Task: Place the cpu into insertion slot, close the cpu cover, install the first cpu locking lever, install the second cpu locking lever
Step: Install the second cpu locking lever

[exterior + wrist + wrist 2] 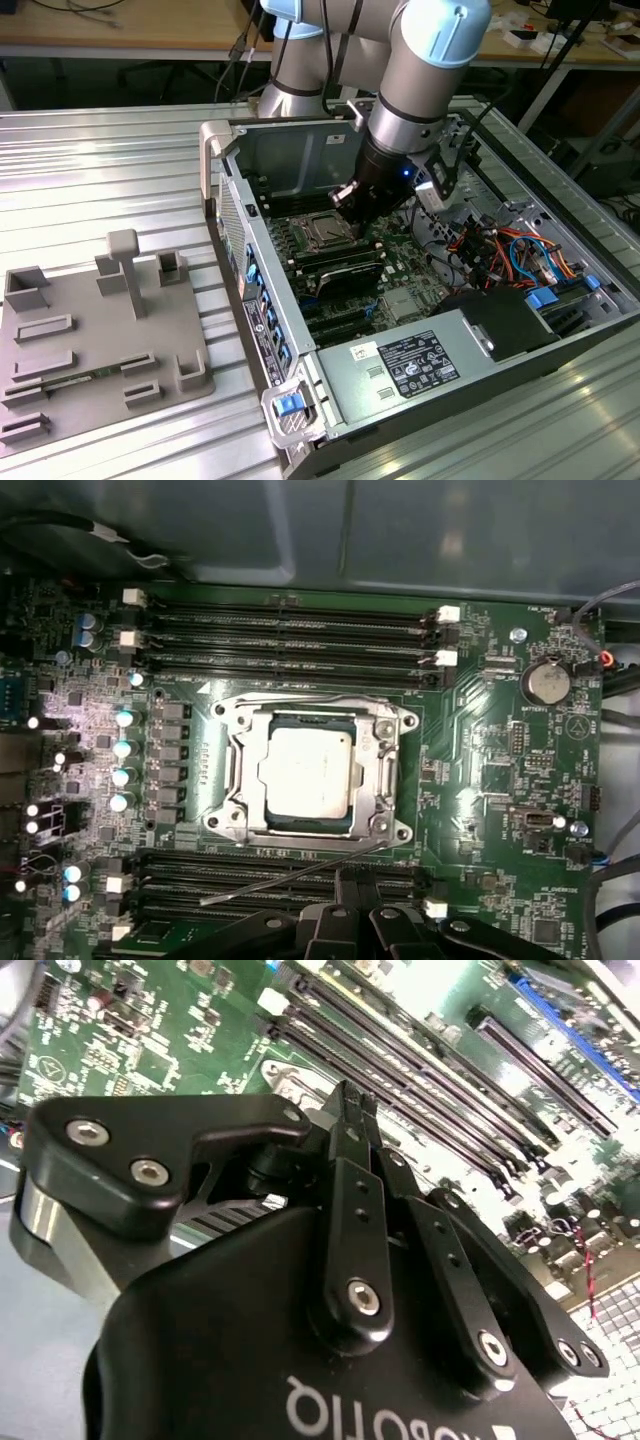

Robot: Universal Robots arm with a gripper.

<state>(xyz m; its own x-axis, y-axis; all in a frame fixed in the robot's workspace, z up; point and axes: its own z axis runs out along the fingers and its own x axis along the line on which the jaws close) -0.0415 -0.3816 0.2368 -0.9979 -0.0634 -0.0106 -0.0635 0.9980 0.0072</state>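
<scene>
First wrist view: cpu [308, 771] sits flat in the insertion slot [225, 780], cpu cover [385, 765] is down over it, its silver frame around the chip's edges. One thin locking lever [290, 878] lies loose and angled across the memory slots [290, 630] just beside the socket, not latched. The other lever runs along the socket's far edge; can't tell if it's hooked.

Gripper [350, 885] is at the socket's near edge, tips just beside the loose lever's hinge end. In the second wrist view the fingers [350, 1175] are pressed together, clenched on nothing visible.

Exterior view: arm reaches down into the open computer case [300, 390], gripper [345, 195] low over the motherboard [400, 270]; grey parts tray [60, 350] on the desk [100, 170] to the exterior view's left.

Judgement: placing and cover closing look done; the step in hand is a locking lever. Next move likely calls for pushing the loose lever down and sideways under its catch with the closed tips, without skidding onto the memory slots.
</scene>
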